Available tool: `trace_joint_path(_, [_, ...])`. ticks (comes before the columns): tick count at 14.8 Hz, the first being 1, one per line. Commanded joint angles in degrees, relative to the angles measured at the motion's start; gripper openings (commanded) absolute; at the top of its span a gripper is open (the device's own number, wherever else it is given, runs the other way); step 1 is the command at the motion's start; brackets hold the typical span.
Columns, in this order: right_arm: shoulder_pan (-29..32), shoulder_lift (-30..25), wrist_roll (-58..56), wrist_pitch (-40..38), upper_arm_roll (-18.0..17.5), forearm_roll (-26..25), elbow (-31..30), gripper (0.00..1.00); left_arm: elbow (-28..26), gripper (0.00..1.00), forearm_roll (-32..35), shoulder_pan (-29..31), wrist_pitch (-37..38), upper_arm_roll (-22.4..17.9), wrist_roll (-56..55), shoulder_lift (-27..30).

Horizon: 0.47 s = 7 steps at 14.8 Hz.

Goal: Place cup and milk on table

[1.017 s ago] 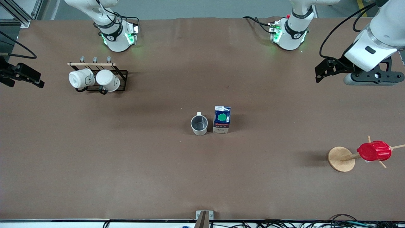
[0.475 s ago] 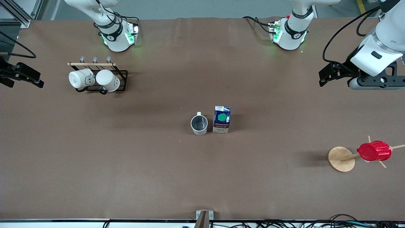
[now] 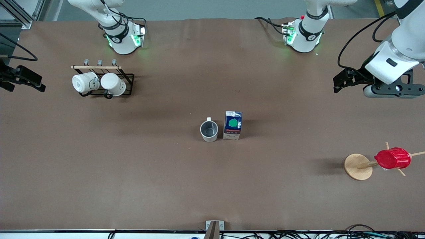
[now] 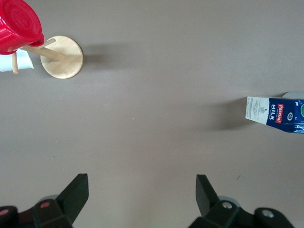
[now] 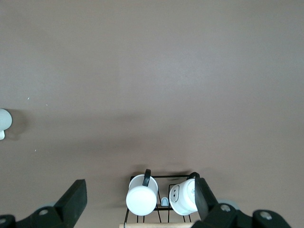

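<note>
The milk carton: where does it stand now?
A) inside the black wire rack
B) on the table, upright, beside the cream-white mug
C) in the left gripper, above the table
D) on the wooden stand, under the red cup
B: the milk carton stands upright on the table close beside the cream-white mug, and the open left gripper holds nothing.

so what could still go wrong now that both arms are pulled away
The cup and milk carton stand upright very close together mid-table, so bumping one could topple the other. The open left gripper hangs over bare table near the red cup on its wooden stand; a careless sweep might clip it.
</note>
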<state>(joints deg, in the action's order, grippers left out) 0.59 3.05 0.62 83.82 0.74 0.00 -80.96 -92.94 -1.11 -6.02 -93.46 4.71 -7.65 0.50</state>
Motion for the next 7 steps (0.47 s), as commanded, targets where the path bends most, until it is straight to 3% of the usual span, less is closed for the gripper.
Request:
trace_joint_path(1, [1.08,-0.59,-0.71,-0.06,-0.47,0.70,-0.78,1.00,0.21,0.99,-1.08,-0.13,-1.19,-0.40,0.10,0.12])
trace_joint_path(7, [1.08,-0.59,-0.71,-0.06,-0.47,0.70,-0.78,1.00,-2.07,0.99,-1.00,-0.13,-3.04,-0.31,-2.02,1.61])
